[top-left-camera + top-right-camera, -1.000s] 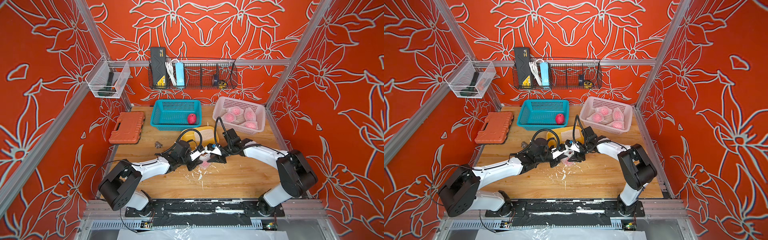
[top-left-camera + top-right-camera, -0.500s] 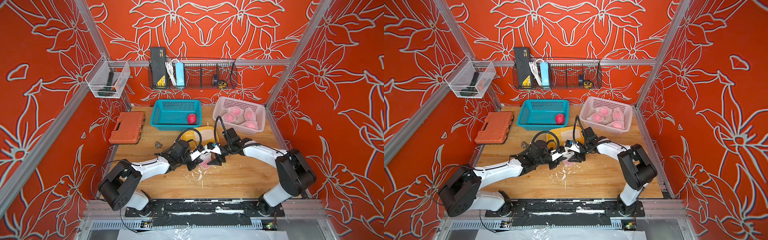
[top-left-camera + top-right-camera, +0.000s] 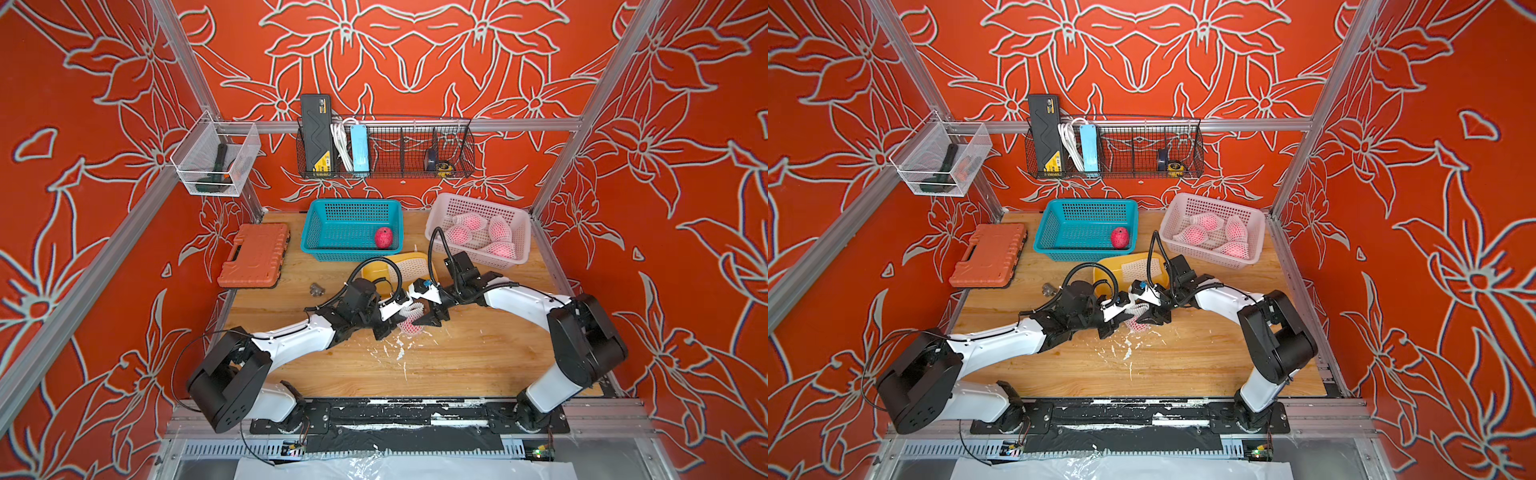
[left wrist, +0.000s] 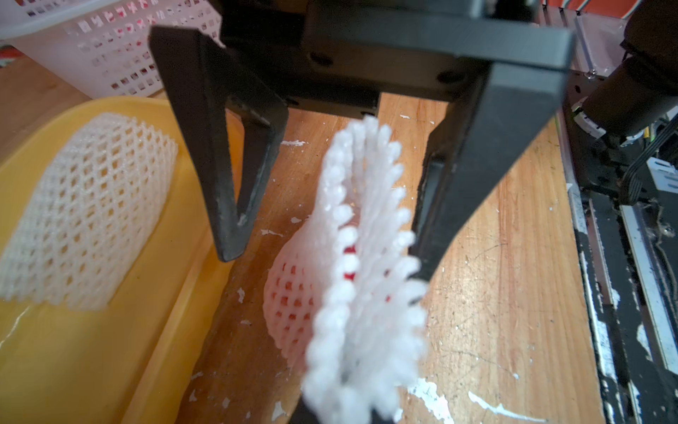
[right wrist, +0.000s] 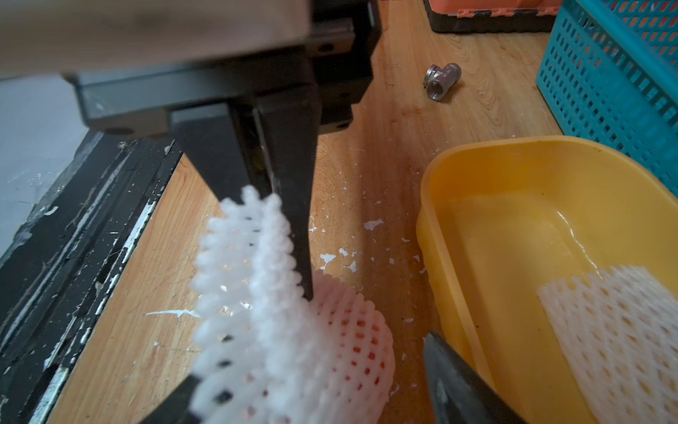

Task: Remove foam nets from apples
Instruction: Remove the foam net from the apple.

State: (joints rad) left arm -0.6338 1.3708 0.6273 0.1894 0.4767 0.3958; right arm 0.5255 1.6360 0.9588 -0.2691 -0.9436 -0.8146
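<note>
Pinching loose top of white foam mesh net (image 4: 352, 293): L end effector (image 5: 293, 257), clamped tight on it. Net's lower part wraps red-pink round apple (image 4: 290, 290), resting mid wooden worktop (image 3: 478, 365), just beside yellow oval plastic tub (image 5: 513, 141). R end effector (image 4: 326, 257) spread wide, fingers (image 4: 227, 183) straddling net. Bare red apple (image 3: 383, 237) in teal plastic basket (image 3: 353, 202), back ctr.

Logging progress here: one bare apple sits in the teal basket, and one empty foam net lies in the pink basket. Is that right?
Not quite. The empty foam net lies in the yellow tub, not in the pink basket, as both top views show. The bare apple does sit in the teal basket.
</note>
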